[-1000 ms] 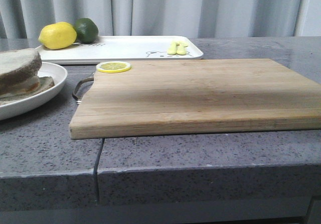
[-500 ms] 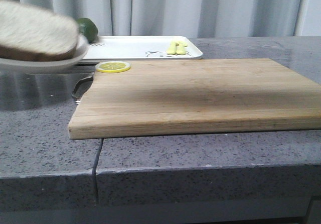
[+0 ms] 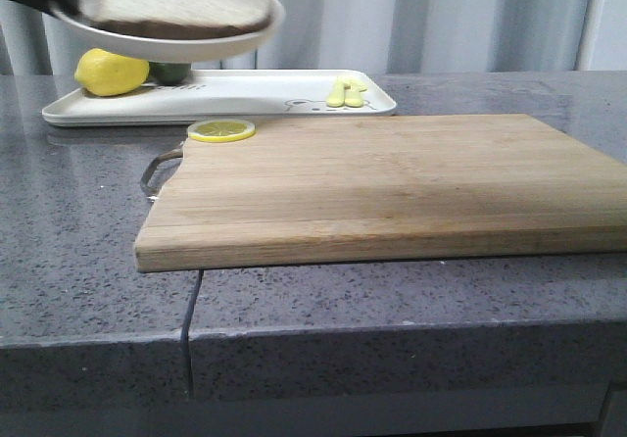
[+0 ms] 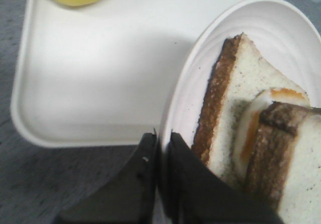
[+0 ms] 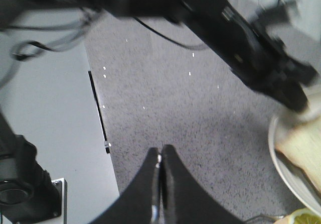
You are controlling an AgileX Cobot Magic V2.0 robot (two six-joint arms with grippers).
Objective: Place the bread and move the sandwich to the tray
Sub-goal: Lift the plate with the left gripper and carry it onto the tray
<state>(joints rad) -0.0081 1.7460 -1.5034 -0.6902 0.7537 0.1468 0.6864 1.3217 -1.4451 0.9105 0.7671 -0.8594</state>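
Pale curtains hang behind a grey speckled bench [image 3: 88,261] that carries a wooden cutting board [image 3: 392,187] near its front edge. Beyond the board lies the tray [image 3: 245,94], with a lemon [image 3: 110,72] at its left end, a green lime [image 3: 171,72] beside that, and small yellow pieces [image 3: 347,93] towards its right. A lemon slice [image 3: 221,130] sits on the board's far left corner. The left tool [image 4: 161,143] is clamped on the rim of the plate [image 3: 176,45], which hangs in the air above the tray's left part and carries the sandwich [image 4: 256,143]; motion blur softens it, though egg seems to show between the slices. The right tool [image 5: 160,166] is pressed closed, holding nothing, over bare bench.
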